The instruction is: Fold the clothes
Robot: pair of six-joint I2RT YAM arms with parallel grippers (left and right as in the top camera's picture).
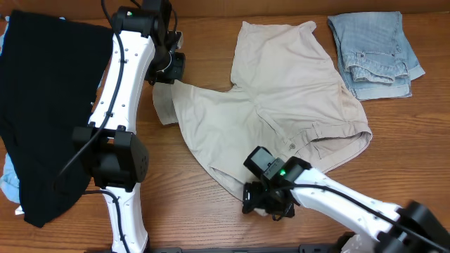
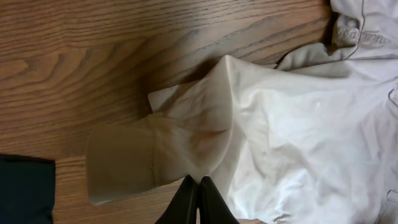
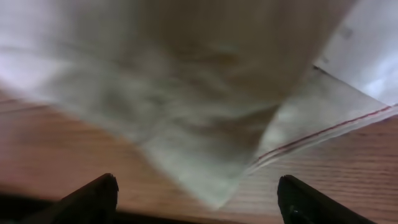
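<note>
1. Counts on the table [image 1: 190,218]: three garments, two arms, two grippers.
2. Khaki shorts [image 1: 281,91]: one pair. Lies spread open near the middle of the table, with the button waistband at the near right side, one leg pointing to the far edge and the other leg pointing left. Serves as reference for all places below.
3. Black garment [image 1: 42,105]: one. Lies well apart to the left of the khaki shorts, spread wide, not touching them. Shows a strip of light-blue cloth [image 1: 7,179] at its near left edge; cannot tell what that is.
4. Denim shorts [image 1: 373,53]: one pair, light blue. Lies folded at the far right of the khaki shorts, just beside them, with a narrow gap of bare wood between.
5. Left gripper [image 1: 169,70]: one. Sits at the far edge of the shorts' left leg. Fingers [image 2: 198,199] pressed together, pinching a raised fold of the beige cloth; hem of that leg turned up and over beside them.
6. Right gripper [image 1: 268,205]: one. Sits at the near edge of the khaki shorts, below the waistband button. Fingers [image 3: 93,199] spread wide apart, holding nothing; blurred beige cloth ahead of them, above bare wood.
7. Right wrist view too blurred for finer detail of the cloth.
</note>
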